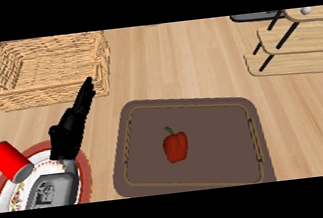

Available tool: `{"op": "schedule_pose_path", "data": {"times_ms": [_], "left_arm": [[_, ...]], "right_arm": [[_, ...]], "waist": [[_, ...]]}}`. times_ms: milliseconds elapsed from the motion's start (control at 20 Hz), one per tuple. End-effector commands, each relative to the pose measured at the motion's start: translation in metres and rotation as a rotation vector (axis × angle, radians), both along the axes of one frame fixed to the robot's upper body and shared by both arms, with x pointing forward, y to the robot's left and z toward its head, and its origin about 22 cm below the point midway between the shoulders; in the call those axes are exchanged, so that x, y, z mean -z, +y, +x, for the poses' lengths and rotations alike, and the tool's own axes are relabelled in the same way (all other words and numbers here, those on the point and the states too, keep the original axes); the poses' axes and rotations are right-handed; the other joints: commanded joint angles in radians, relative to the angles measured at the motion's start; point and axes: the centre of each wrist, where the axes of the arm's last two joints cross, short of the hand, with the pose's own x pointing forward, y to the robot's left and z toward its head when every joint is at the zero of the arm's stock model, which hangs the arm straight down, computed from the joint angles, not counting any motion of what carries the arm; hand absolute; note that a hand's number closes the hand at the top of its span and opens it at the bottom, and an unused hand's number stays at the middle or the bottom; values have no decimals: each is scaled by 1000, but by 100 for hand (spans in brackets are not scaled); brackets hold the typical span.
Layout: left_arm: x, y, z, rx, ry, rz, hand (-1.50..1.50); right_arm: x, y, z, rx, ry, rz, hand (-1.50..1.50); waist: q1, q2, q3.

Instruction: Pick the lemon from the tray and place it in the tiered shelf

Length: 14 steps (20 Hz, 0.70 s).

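A: What lies in the tray point(196, 183)?

B: A red pepper point(175, 146) with a green stem, lying near the middle of the brown tray. I see no lemon there; the pepper is the only thing in it.

A: And the robot hand?

B: The left robot hand point(73, 123) shows at the left, fingers straight and together, pointing up and away toward the basket point(41, 69). It holds nothing. It stands over the edge of a red-rimmed plate point(87, 173), well apart from the pepper. The right robot hand does not show.

A: What else is by the plate?

B: A red can point(9, 160) lying tilted on the plate's left side, just beside the grey forearm.

A: Where is the shelf?

B: The tiered shelf point(301, 39) is at the upper right of the table point(181, 63), wooden boards on black legs, well apart from the tray. The wicker basket sits at the upper left.
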Motion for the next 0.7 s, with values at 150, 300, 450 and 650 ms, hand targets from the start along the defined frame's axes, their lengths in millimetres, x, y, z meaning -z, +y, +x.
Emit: {"op": "schedule_pose_path", "data": {"times_ms": [150,300,450,650], "left_arm": [[-8,7,1,0,-5,-5,0],[5,-8,-3,15,-3,3,0],[0,0,7,-4,-12,5,0],[6,5,2,-15,-20,-9,0]], "right_arm": [[-38,-11,-1,-80,-112,164,-150],[-35,-20,-5,-134,-100,155,-150],[-50,-10,-7,-193,-99,181,-150],[-51,-20,-23,-152,-203,253,-150]], "waist": [[8,1,0],[3,2,0],[-2,1,0],[-4,-1,0]]}}
